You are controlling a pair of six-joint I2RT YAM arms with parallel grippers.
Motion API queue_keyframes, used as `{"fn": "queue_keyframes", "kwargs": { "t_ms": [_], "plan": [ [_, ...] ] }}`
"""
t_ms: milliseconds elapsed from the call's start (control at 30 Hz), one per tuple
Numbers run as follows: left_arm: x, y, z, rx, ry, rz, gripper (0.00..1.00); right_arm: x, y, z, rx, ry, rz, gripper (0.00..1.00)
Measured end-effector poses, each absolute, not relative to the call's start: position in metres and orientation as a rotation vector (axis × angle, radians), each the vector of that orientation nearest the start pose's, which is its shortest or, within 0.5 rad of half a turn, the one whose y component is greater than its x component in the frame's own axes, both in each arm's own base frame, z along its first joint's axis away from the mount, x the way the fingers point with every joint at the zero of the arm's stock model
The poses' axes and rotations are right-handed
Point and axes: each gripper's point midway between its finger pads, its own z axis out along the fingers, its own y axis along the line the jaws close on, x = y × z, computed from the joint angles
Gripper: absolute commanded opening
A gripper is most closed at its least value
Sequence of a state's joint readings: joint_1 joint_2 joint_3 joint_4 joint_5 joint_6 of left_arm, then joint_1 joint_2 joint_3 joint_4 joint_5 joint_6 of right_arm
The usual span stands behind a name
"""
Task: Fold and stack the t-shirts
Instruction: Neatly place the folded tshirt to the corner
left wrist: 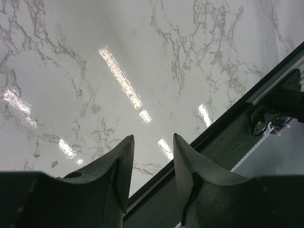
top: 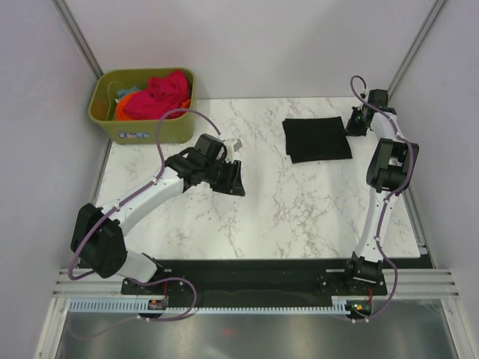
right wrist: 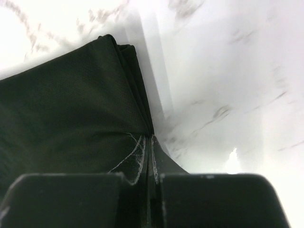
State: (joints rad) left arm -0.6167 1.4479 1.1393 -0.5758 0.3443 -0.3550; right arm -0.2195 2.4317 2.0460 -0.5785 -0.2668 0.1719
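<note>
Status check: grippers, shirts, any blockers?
Left gripper open, empty, above table. Right gripper shut at right edge of folded black t-shirt; pinch unclear. Other t-shirts in green bin. No blockers seen.

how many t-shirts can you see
4: a folded black t-shirt at the table's far right, and a pink-red t-shirt, an orange t-shirt and a blue t-shirt in the green bin; more may be buried there.
</note>
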Motion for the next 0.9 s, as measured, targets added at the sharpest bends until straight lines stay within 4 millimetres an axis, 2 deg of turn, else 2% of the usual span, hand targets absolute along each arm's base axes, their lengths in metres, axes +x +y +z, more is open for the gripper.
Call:
{"fn": "queue_keyframes", "kwargs": {
  "t_ms": [267,367,900],
  "plan": [
    [0.248,-0.269,0.142,0.502,2.562,-0.834,0.47,0.597,-0.121,0.032,0.416,2.434,0.167,0.00],
    [0.246,-0.271,0.137,0.510,2.584,-0.851,0.47,0.603,-0.132,0.035,0.419,2.413,0.119,0.00],
    [0.243,-0.273,0.135,0.528,2.591,-0.871,0.48,0.629,-0.171,0.061,0.399,2.284,-0.061,0.02]
  ]
}}
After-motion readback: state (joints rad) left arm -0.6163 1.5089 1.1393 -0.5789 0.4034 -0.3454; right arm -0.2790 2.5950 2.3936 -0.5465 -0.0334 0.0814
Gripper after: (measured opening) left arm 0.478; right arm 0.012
